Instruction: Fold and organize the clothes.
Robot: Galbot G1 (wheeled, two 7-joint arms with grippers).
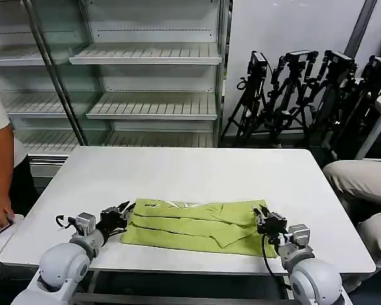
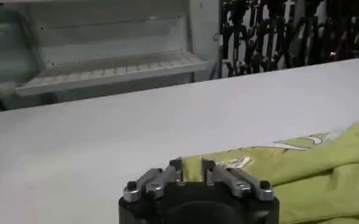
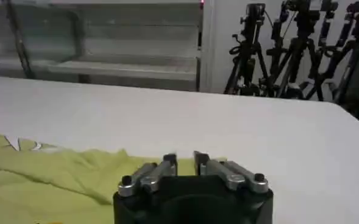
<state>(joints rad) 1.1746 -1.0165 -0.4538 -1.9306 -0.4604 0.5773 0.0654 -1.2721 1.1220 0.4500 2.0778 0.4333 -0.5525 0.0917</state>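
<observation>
Lime T-shirt (image 1: 193, 225) lies folded into a long band across the near part of the white table (image 1: 197, 171), close to the front edge, white neck label area facing up near its left end.

Left gripper (image 1: 124, 210) sits at the shirt's left end, fingers (image 2: 177, 165) wide open above the fabric edge; nothing pinched, no cloth between the tips. Right gripper (image 1: 261, 214) is at the shirt's right end, fingers (image 3: 169, 161) wide apart above the cloth edge; can't tell if fabric is actually caught.

Tabletop beyond the shirt is bare all the way to the far edge, with open margin on both sides too. Behind the table: shelving rack (image 1: 146, 76) left and centre, cluster of black tripods (image 1: 305, 89) at right against the wall.
</observation>
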